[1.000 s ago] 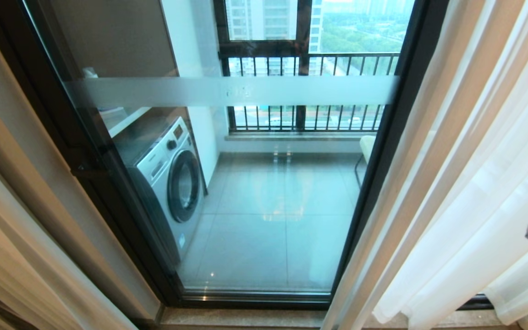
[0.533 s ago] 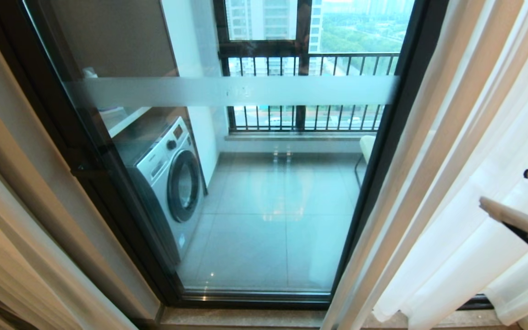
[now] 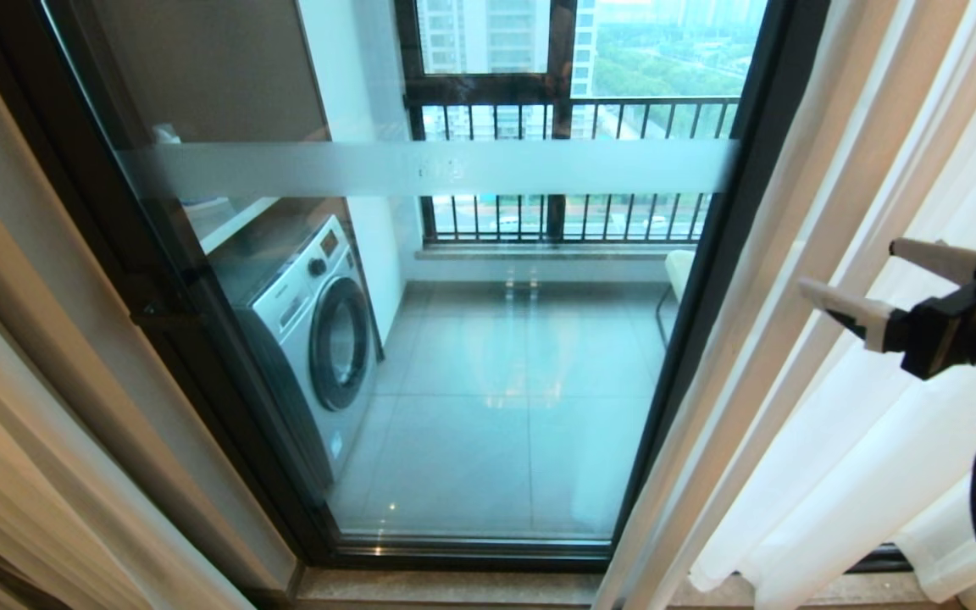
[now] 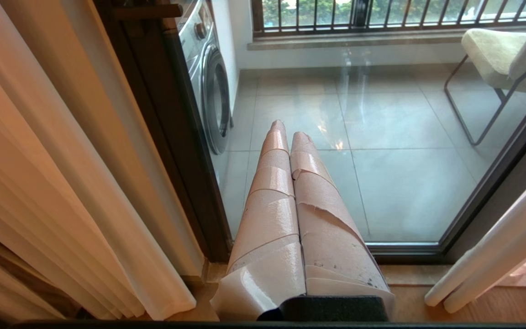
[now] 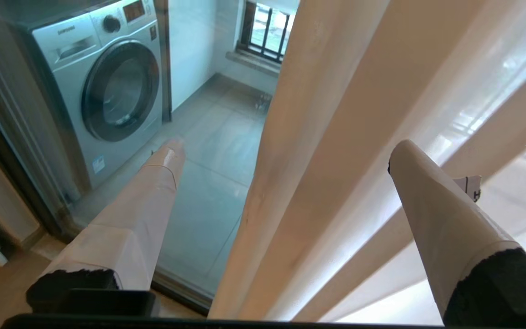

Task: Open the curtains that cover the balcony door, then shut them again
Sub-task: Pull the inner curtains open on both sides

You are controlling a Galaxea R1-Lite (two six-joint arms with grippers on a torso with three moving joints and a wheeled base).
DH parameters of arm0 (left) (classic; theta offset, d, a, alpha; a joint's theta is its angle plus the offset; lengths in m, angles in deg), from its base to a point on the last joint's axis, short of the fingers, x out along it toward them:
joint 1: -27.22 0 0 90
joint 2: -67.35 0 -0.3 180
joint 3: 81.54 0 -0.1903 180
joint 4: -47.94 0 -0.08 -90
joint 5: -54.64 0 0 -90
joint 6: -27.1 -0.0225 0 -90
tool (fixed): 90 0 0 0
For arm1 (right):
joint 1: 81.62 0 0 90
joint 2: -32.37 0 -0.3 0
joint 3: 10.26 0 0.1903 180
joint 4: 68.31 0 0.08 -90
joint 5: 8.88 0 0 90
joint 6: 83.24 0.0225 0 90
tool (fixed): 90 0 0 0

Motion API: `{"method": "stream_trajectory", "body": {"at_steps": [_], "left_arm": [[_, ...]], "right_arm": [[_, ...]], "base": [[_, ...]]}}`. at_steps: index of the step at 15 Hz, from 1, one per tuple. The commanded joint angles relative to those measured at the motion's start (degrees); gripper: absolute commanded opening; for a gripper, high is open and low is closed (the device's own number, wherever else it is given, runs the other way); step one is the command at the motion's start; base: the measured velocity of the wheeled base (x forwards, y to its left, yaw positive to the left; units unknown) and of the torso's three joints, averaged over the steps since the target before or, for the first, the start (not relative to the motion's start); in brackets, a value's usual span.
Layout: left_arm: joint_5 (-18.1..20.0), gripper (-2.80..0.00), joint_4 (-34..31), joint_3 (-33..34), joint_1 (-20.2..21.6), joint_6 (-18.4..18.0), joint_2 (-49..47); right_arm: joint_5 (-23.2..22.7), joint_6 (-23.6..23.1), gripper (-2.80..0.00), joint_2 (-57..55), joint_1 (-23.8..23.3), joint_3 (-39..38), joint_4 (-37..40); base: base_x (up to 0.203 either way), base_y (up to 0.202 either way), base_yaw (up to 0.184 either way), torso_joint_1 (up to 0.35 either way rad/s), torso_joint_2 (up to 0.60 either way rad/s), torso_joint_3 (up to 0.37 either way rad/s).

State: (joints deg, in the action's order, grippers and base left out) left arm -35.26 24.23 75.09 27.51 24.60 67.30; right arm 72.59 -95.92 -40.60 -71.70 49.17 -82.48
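Observation:
The curtains (image 3: 869, 398) hang gathered in sheer white folds at the right of the balcony door (image 3: 496, 364), whose glass with its frosted stripe stands uncovered. My right gripper (image 3: 848, 267) is open and reaches in from the right edge at mid-height, pointing at the curtain's leading folds. In the right wrist view that gripper (image 5: 286, 148) has its taped fingers spread wide, and the curtains' (image 5: 336, 137) edge fold runs between them, ungripped. My left gripper (image 4: 286, 130) is shut on nothing, held low in front of the door's lower glass (image 4: 395, 173).
More pale fabric (image 3: 22, 407) hangs at the left of the door. Behind the glass are a washing machine (image 3: 318, 330), a black railing (image 3: 573, 119) and a chair (image 4: 496, 55). A stone sill (image 3: 454, 586) runs along the door's foot.
My right gripper has moved left toward the curtain's edge, its fingers spreading wider. The curtains and the left arm have not moved.

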Motion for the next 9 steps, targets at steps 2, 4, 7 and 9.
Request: {"method": "stream_trajectory", "body": {"at_steps": [2,4,7,9], "left_arm": [[0.0,-2.80,0.0,0.0,0.1,0.0,0.0],[0.0,-2.80,0.0,0.0,0.1,0.0,0.0],[0.0,-2.80,0.0,0.0,0.0,0.0,0.0],[0.0,-2.80,0.0,0.0,0.0,0.0,0.0]], "right_arm": [[0.0,-0.1,0.00,-6.3,0.0,3.3,-1.9],[0.1,0.0,0.00,-8.9,0.0,3.6,-6.5],[0.7,-0.1,0.00,-11.3,0.0,3.7,-11.1],[3.1,0.0,0.00,-13.0,-0.1,4.5,-13.6]], "base": [[0.000,0.000,0.000,0.000,0.00,0.000],[0.000,0.000,0.000,0.000,0.00,0.000],[0.000,0.000,0.000,0.000,0.00,0.000],[0.000,0.000,0.000,0.000,0.00,0.000]]}}
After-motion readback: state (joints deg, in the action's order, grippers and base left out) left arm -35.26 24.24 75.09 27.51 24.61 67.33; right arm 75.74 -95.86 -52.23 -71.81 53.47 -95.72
